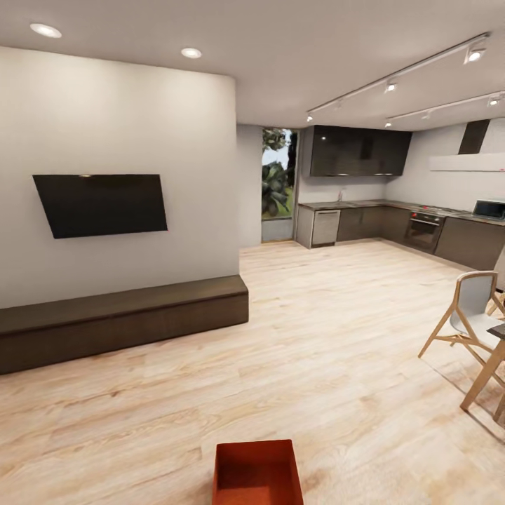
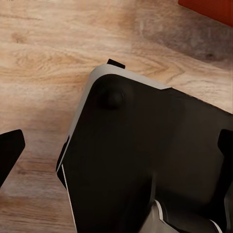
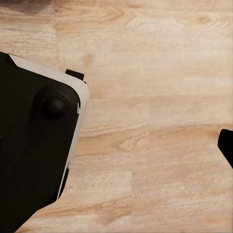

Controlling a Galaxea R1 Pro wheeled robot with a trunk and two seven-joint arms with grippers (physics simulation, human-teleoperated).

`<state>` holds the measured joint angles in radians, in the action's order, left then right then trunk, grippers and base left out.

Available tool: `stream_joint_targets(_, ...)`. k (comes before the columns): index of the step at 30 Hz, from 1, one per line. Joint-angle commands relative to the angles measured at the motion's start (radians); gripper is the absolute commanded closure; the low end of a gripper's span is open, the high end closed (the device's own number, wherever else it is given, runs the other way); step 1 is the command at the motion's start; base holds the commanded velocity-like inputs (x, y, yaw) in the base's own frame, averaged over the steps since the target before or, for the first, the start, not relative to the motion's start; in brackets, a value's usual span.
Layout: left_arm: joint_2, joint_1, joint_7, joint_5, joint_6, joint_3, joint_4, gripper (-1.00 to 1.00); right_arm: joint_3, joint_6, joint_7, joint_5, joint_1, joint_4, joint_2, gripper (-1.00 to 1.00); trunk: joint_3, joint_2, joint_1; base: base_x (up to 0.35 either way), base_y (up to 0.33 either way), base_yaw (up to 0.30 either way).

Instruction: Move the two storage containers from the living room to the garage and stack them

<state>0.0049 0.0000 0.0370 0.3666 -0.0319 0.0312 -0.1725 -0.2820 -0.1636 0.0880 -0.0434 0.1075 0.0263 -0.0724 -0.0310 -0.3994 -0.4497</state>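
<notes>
One orange-red open-top storage container [image 1: 258, 473] sits low at the bottom middle of the head view, its opening facing up. A corner of it [image 2: 208, 8] also appears in the left wrist view, above light wood planks. My left gripper [image 2: 116, 148] hangs open over my own dark base [image 2: 145, 160], with nothing between its black fingertips [image 2: 9, 153]. My right gripper [image 3: 116, 145] is open and empty over the planks, one fingertip [image 3: 227, 145] at the frame edge. The garage is out of view.
A white wall with a black TV [image 1: 102, 203] and a long dark bench [image 1: 119, 319] stands at the left. Wide wood plank flooring [image 1: 330, 337] leads to a dark kitchen [image 1: 393, 224] at the back. A wooden chair [image 1: 470, 319] and table edge are at the right.
</notes>
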Motion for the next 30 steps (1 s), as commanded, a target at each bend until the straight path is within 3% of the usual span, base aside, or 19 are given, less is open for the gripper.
stream_joint_targets(1, 0.0, 0.0, 0.001, 0.0, -0.002, 0.003, 0.0, -1.0, -0.003, -0.004, 0.005, -0.004, 0.0, 0.003, 0.0, -1.0, 0.0, -0.001, 0.0, 0.0, 0.0, -0.012)
stream_joint_targets(14, -0.001, 0.0, 0.003, 0.0, -0.002, 0.004, -0.001, -1.0, -0.005, -0.004, 0.013, -0.007, 0.001, 0.003, 0.0, -1.0, 0.0, -0.001, 0.0, 0.0, -0.012, -0.002)
stream_joint_targets(30, 0.0, 0.0, 0.003, 0.0, -0.002, 0.004, 0.0, -1.0, -0.006, -0.004, 0.012, -0.007, 0.001, 0.003, -0.001, -1.0, 0.0, -0.001, 0.0, 0.0, -0.241, 0.0)
